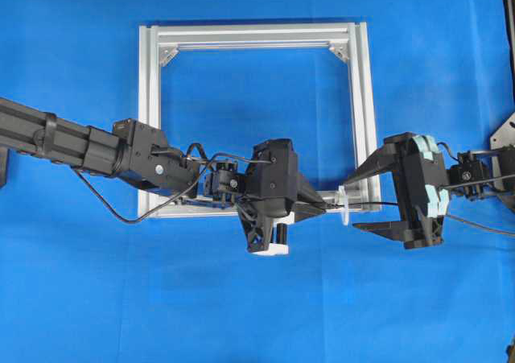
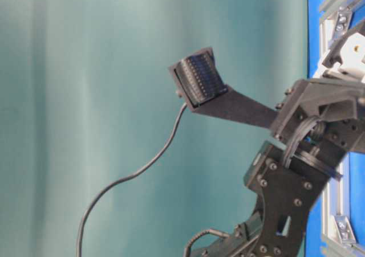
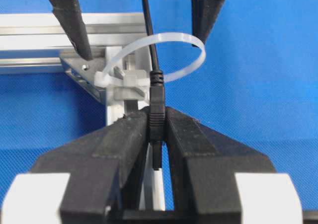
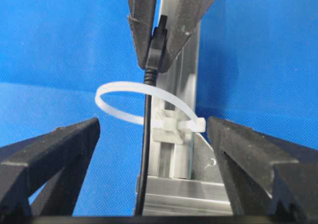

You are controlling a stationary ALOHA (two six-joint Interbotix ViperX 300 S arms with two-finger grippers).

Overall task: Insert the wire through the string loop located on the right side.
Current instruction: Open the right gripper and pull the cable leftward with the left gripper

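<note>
Left claw (image 3: 158, 134) pinched tight on the plug end of the wire (image 3: 157, 110). Wire running on through the string loop (image 3: 164, 55), out past the right side of the silver frame (image 1: 362, 113). Right claw (image 4: 154, 149) spread wide, one finger on each side of the wire, not touching it. Blue table (image 1: 80, 299) under all.
</note>
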